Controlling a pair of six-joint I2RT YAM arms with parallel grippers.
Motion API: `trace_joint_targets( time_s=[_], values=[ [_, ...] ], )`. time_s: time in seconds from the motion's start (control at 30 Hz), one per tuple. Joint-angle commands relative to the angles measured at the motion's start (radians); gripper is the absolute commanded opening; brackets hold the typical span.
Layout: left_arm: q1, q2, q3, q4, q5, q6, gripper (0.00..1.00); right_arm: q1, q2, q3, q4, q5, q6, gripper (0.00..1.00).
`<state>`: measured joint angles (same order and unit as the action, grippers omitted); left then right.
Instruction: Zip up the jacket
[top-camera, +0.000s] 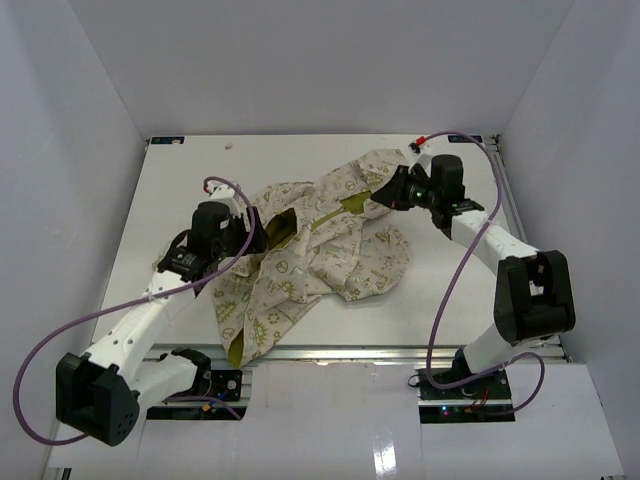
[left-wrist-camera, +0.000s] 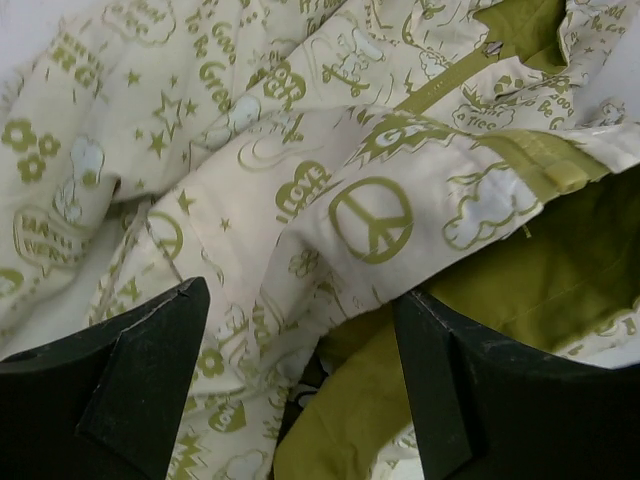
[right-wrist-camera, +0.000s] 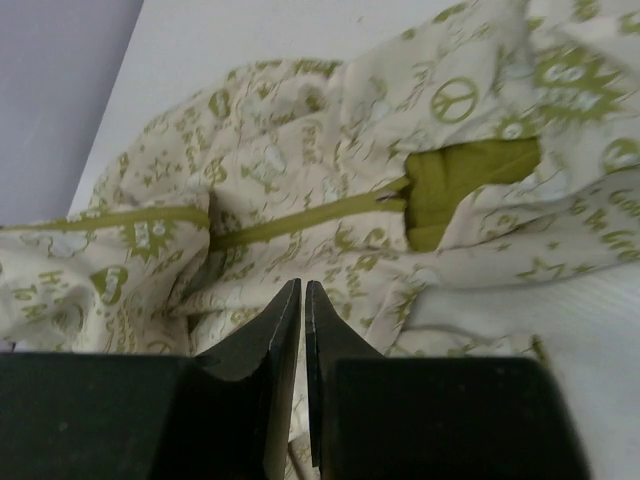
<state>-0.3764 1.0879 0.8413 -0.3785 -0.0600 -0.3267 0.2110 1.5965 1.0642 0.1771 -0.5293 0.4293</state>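
The left gripper (left-wrist-camera: 300, 295) stands wide open, its two fingers (left-wrist-camera: 130, 370) spread with nothing clamped; printed cream cloth and a fold of olive lining (left-wrist-camera: 560, 260) lie between and beyond them. From above, this gripper (top-camera: 250, 230) sits on the jacket (top-camera: 320, 250) at its 9 o'clock edge.

The right gripper (right-wrist-camera: 303, 285) is closed, with only a thin slit left between its fingers (right-wrist-camera: 255, 345). Whether any cloth is pinched there cannot be told. From above it (top-camera: 388, 190) meets the jacket at about 2 o'clock.

The jacket lies crumpled on the middle of the table (top-camera: 180, 190), one end trailing toward the near edge at 7 o'clock. In the right wrist view, the zipper (right-wrist-camera: 300, 220) runs from 9 o'clock toward 3 o'clock ahead of the fingertips. It ends at a gap where the lining (right-wrist-camera: 470, 180) shows.
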Motion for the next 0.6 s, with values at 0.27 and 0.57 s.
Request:
trace_joint_targets(
  time_s=[0.27,0.57],
  values=[
    [0.027,0.064,-0.295,0.412,-0.107,-0.264,0.84,0.232,-0.139,-0.273,0.122,0.173,-0.02,0.1],
    [0.116,0.414,-0.155,0.563,-0.06,-0.2,0.85,0.247,-0.151,-0.374,0.244,0.256,-0.013,0.11]
  ],
)
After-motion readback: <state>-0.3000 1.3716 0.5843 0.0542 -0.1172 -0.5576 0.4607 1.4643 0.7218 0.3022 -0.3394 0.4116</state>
